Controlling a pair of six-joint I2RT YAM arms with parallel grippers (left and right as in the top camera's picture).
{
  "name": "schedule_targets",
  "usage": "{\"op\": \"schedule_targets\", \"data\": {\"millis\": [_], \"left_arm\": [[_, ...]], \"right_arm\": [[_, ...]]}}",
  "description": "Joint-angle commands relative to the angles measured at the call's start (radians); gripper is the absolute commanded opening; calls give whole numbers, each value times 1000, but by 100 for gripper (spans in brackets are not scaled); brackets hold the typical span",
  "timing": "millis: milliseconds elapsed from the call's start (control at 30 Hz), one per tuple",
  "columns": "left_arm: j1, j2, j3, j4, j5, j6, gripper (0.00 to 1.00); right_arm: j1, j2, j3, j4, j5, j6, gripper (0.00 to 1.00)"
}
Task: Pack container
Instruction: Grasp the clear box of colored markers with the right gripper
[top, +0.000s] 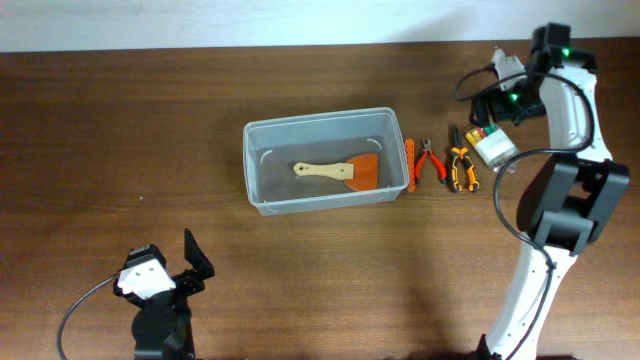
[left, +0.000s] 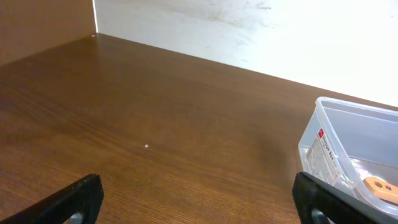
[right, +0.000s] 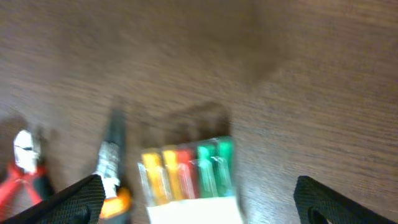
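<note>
Right gripper (right: 199, 186) spread, hovering over bit box (right: 186, 177); box's long axis crosses the finger line. Container (top: 320, 160) lies leftward, beyond pliers (top: 432, 160). Left gripper (left: 199, 202) spread too, well apart.

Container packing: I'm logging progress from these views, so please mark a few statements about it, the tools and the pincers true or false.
1. The container holds a wooden-handled scraper. True.
2. Both pairs of pliers lie inside the container. False: the red pliers and the orange pliers lie on the table, to the right of it.
3. The left pincer grips a tool. False: its fingers are spread wide and it holds nothing.
4. The right pincer is open above the box of coloured bits. True.
</note>
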Motion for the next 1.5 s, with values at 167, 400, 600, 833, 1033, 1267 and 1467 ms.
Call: {"op": "schedule_targets", "data": {"millis": [167, 400, 600, 833, 1033, 1267, 1467], "left_arm": [[-4, -4, -4, -1, -3, 9, 99], [-4, -4, -4, -1, -4, 9, 99], [-4, -4, -4, -1, -4, 9, 99], [-4, -4, -4, -1, -4, 9, 99], [-4, -4, -4, -1, -4, 9, 99], [-4, -4, -4, -1, -4, 9, 99], [-4, -4, -4, -1, -4, 9, 99]], "right_arm": [[-77, -14, -58, 7, 5, -59, 94], [-78, -14, -130, -37, -82, -153, 95], [-78, -14, -200, -20, -81, -223, 89], [-79, -11, -225, 18, -51, -219, 87], [-79, -11, -226, 17, -54, -193, 58], [-79, -11, -226, 13, -55, -123, 41], [-79, -11, -226, 11, -54, -67, 42]]}}
